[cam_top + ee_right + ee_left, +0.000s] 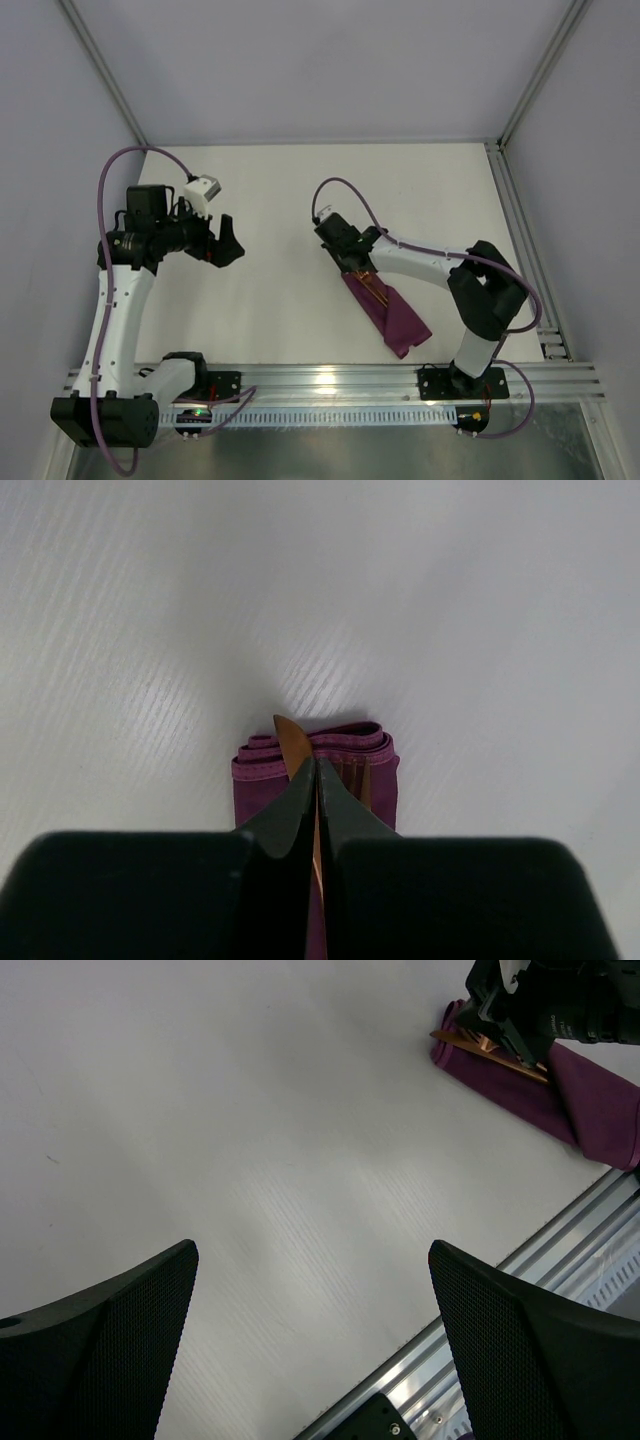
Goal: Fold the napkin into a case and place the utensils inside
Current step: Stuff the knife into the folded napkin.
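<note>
Directly under right tool, case, nothing pinched, left tool spread wide.

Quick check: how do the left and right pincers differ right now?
The left pincer has its jaws wide open with nothing between them; the right pincer is shut and empty. The left pincer hangs over bare table, well apart from the purple case; the right pincer sits at one end of the case. Both have black fingers.
</note>
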Tool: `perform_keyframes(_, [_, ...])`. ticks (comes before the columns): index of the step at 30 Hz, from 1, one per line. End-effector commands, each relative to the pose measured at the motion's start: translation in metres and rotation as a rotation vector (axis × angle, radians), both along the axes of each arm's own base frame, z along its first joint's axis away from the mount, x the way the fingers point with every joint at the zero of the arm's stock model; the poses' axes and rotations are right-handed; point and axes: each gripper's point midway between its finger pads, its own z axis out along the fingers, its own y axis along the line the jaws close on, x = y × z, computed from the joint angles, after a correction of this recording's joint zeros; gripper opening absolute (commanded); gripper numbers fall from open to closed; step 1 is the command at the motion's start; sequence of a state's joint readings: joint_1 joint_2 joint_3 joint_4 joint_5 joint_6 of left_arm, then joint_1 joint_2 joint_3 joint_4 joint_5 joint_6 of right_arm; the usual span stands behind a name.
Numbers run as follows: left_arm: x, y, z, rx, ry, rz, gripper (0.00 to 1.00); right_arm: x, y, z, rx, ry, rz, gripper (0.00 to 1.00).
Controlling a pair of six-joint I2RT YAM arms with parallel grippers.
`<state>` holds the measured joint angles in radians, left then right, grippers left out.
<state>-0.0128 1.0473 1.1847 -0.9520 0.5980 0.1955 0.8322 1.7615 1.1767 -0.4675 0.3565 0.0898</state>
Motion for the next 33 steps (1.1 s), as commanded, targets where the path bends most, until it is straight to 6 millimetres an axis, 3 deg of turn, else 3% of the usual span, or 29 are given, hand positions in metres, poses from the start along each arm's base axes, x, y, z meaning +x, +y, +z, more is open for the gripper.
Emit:
perform_keyframes(1, [0.003, -0.003, 0.003, -0.012, -0.027, -0.024, 0.99, -0.003, 0.004, 0.015, 0.075, -0.062, -0.079, 0.04])
perform_keyframes(6, [0.002, -0.003, 0.003, -0.011, -0.028, -0.026, 0.99, -0.009, 0.012, 0.015, 0.116, -0.076, -0.057, 0.05])
perform_keyframes(12, [0.001, -0.003, 0.004, -0.009, -0.031, -0.026, 0.99, 0.003, 0.033, 0.024, 0.169, -0.031, 0.057, 0.23])
perform_keyframes(17, [0.000, -0.002, 0.003, -0.004, -0.027, -0.027, 0.99, 0.013, 0.029, 0.012, 0.196, 0.022, 0.092, 0.32])
perform_keyframes(24, [0.002, -0.003, 0.001, -0.008, -0.023, -0.030, 0.99, 0.011, 0.035, 0.002, 0.351, 0.166, 0.187, 0.34])
perform_keyframes(29, [0.002, -0.004, 0.001, -0.011, -0.020, -0.033, 0.99, 0.006, 0.041, 0.000, 0.384, 0.204, 0.257, 0.34])
perform_keyframes(33, [0.001, -0.003, 0.000, -0.008, -0.017, -0.030, 0.99, 0.009, 0.038, -0.014, 0.350, 0.221, 0.241, 0.34])
